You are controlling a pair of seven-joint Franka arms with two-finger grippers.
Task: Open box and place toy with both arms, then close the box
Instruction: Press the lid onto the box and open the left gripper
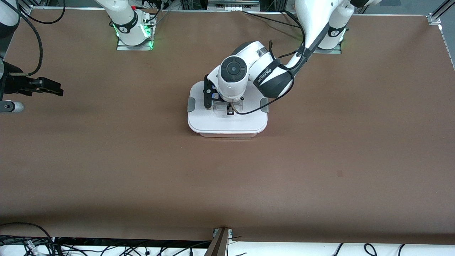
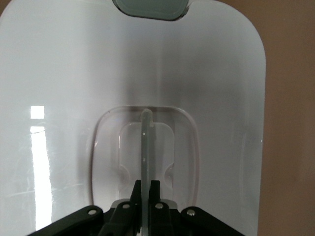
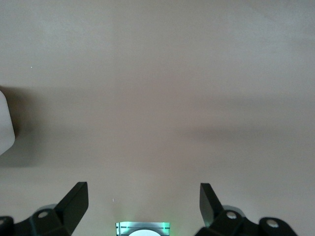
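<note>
We see the box [image 1: 227, 122] standing near the middle of the brown worktop [image 1: 320, 160], its white lid [image 1: 227, 124] seated on the tub and lying flat. A grey clip [image 1: 191, 104] sits at the lid's end toward the right arm, and a second grey clip [image 1: 264, 104] at the end toward the left arm. Only a thin band of the tub's wall shows beneath the lid's front edge, so we cannot tell what the box contains.

The left arm [image 1: 270, 76] reaches from its base down over the box, and its wrist hides the part of the lid farther from the front camera. The left hand [image 1: 230, 111] is at the clear recessed centre handle [image 2: 145, 147]. In the left wrist view we see its fingers [image 2: 154, 189] drawn narrow, pressed against either side of the handle's thin upright bar, with the lid's white surface spread around the recess and one grey clip [image 2: 150, 9] at the lid's end.

The right arm waits at its own end of the worktop, well apart from the box. The right hand [image 3: 142, 196] hangs over bare worktop with its fingers [image 3: 76, 196] spread wide and nothing between them; in the front view only its dark body [image 1: 42, 86] shows.
</note>
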